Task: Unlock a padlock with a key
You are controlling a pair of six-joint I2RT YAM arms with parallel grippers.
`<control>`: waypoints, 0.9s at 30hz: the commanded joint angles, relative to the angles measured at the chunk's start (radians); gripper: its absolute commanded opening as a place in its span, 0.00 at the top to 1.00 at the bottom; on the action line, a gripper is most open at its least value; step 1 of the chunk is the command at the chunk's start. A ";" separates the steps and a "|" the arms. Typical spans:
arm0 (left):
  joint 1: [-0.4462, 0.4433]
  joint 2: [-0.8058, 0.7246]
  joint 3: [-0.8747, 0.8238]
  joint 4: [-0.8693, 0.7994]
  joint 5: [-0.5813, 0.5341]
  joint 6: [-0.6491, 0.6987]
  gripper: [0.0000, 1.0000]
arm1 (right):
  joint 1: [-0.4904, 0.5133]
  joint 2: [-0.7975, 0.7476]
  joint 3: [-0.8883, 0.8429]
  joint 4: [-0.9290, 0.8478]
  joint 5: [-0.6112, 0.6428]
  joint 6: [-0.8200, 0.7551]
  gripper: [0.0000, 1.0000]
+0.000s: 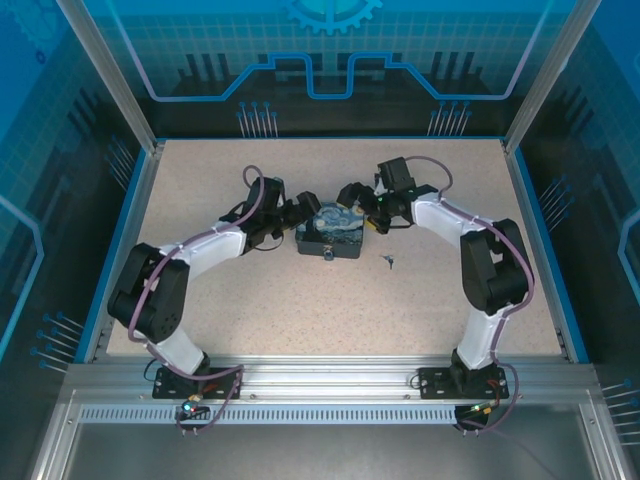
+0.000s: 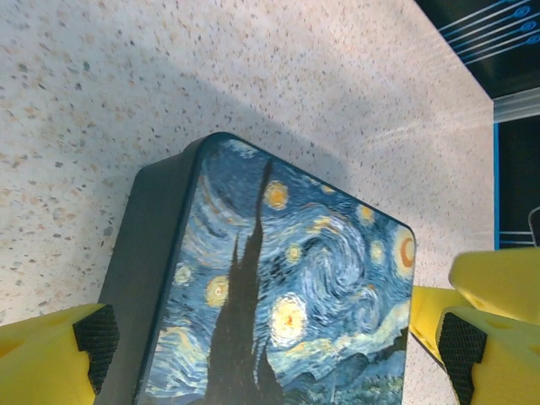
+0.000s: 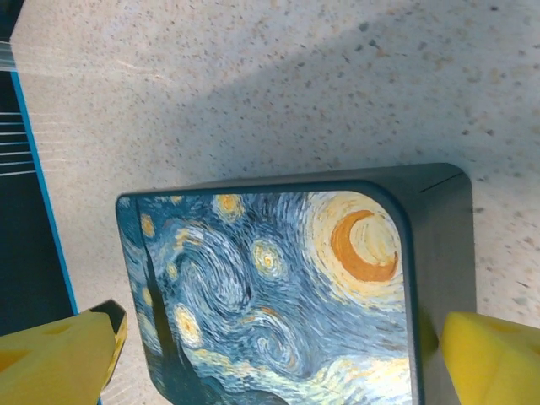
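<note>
The padlock (image 1: pixel 328 256) is a tiny dark thing at the near side of the blue-and-yellow painting-print box (image 1: pixel 330 231). A little to its right the key (image 1: pixel 388 261) lies as a thin dark sliver on the table. My left gripper (image 1: pixel 306 213) is at the box's left end and my right gripper (image 1: pixel 356 196) at its far right corner. In the left wrist view the left gripper (image 2: pixel 270 342) is open, its yellow fingers (image 2: pixel 51 359) straddling the box (image 2: pixel 278 287). The right gripper (image 3: pixel 270 363) is open too, one finger on each side of the box (image 3: pixel 270 287).
The speckled tabletop (image 1: pixel 250 300) is bounded by a blue raised rim (image 1: pixel 118 240) and blue enclosure walls. Both arms arc in from the near edge and meet over the box at the table's middle.
</note>
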 commanded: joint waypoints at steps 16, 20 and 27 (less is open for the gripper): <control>0.009 -0.195 -0.055 -0.134 -0.010 0.051 0.01 | -0.110 -0.315 -0.205 -0.159 0.060 -0.276 0.12; 0.002 -0.227 -0.065 -0.141 0.045 0.051 0.01 | -0.124 -0.294 -0.231 -0.202 0.072 -0.349 0.33; -0.021 -0.244 -0.041 -0.172 0.090 0.054 0.01 | -0.121 -0.200 -0.264 -0.229 0.124 -0.409 0.43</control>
